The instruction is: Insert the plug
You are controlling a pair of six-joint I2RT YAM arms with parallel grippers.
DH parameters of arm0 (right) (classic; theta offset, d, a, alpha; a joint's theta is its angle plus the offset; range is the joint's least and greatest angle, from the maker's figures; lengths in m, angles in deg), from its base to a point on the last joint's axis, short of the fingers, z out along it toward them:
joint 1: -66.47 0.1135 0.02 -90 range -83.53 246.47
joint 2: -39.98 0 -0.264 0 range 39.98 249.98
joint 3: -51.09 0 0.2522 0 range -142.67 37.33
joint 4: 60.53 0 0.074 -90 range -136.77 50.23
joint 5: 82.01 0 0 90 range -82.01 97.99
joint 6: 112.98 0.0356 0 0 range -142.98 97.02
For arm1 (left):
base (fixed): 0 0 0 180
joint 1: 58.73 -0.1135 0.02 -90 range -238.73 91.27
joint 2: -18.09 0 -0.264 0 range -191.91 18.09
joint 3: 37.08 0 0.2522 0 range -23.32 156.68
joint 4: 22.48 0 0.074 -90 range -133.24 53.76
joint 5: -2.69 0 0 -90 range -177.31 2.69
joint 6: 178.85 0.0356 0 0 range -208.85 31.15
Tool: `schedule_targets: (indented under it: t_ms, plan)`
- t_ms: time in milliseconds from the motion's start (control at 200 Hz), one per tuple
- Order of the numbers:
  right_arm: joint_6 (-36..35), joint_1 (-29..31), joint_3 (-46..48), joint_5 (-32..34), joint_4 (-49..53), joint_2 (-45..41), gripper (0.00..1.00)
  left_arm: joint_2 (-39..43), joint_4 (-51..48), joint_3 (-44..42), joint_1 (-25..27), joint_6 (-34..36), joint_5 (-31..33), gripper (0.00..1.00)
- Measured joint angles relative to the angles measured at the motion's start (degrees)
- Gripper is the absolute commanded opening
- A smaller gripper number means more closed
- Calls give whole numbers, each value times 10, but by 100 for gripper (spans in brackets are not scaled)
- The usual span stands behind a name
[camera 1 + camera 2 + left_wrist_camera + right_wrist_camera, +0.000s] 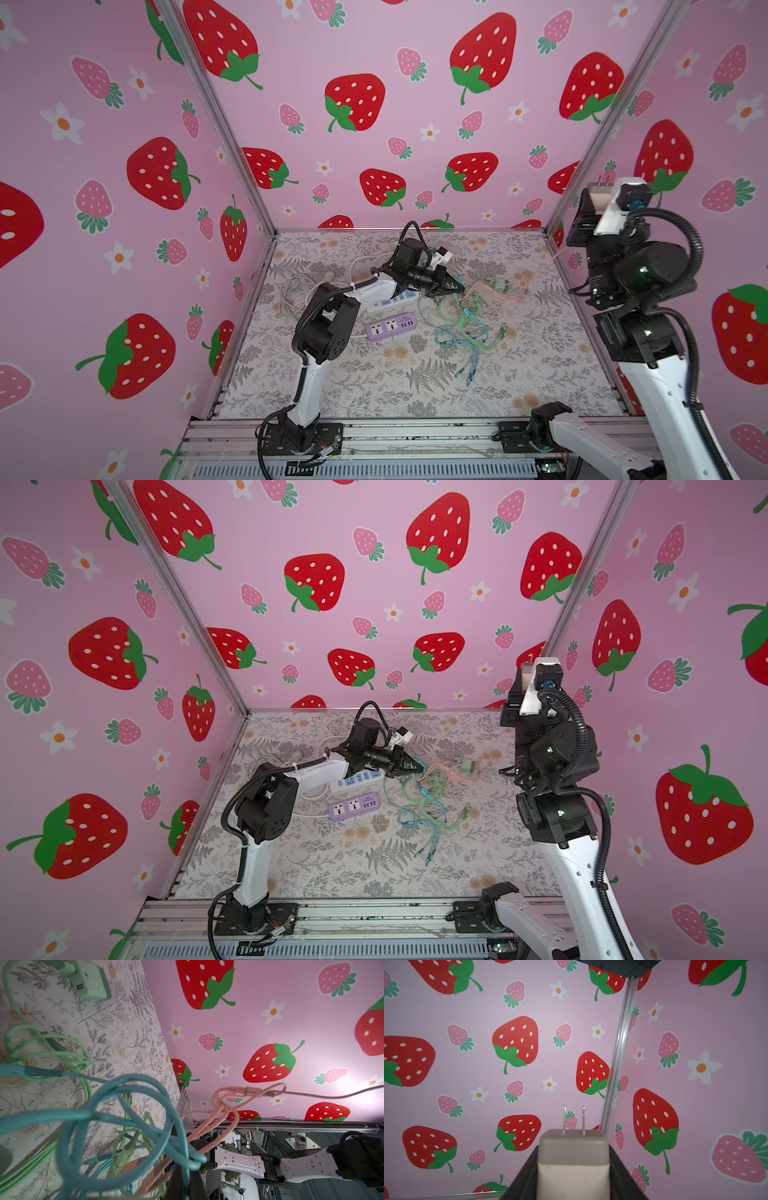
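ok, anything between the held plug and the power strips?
Nothing visible covers the purple strip. The left arm lies over part of the white strip, and the left gripper holds tangled cables beside both.

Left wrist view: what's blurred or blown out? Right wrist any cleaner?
Left wrist view: teal cables nearest the lens are blurred, green charger sharper, a glare patch whitens the wall. Right wrist view: evenly lit, prongs crisp, plug body slightly soft.
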Motion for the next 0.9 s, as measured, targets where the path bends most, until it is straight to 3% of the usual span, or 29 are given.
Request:
schedule_targets:
  t_ms: [315,455,780,870,900]
  plan:
    - [7,0,-28,-82,74,-11,30,-87,-118,203,4,31,73,0]
    - [7,0,-34,-104,120,-8,29,-111,-142,255,4,40,104,0]
    - [39,0,2,-154,160,-63,30,-125,-153,219,22,40,171,0]
    - [52,0,26,-173,162,-68,30,-126,-137,186,42,26,183,5]
    - [57,0,34,-179,163,-68,30,-127,-132,177,49,22,184,12]
